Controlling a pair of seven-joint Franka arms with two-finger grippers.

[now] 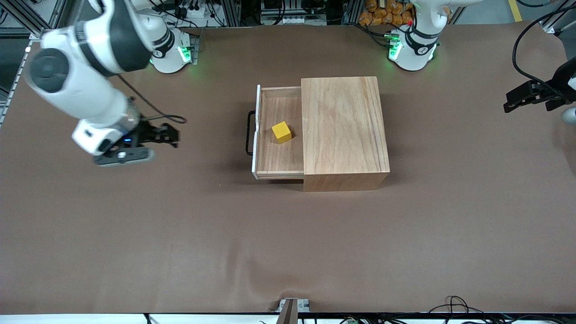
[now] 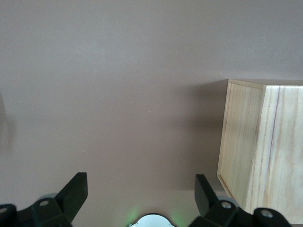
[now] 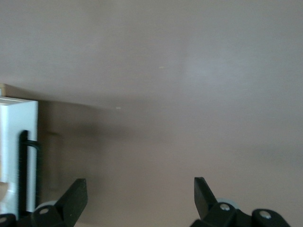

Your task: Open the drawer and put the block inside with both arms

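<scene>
Brown table (image 1: pixel 180 234) was seen bearing the drawer (image 1: pixel 279 159), pulled out, block (image 1: pixel 282 132) inside. Both the right gripper (image 1: pixel 173 135) and the left gripper (image 1: pixel 510 102) were held wide, empty; a careless sweep could knock the handle (image 1: pixel 249 132).

The block (image 1: pixel 282 132) sits in the drawer (image 1: pixel 279 159) (pulled toward the right arm's end).

The drawer (image 1: pixel 279 135) runs under the wooden box (image 1: pixel 344 130), so its inner end is hidden. The left arm (image 1: pixel 546 90) is cut off at the frame's right edge. The right arm (image 1: pixel 85 63) is motion-blurred at upper left.
</scene>
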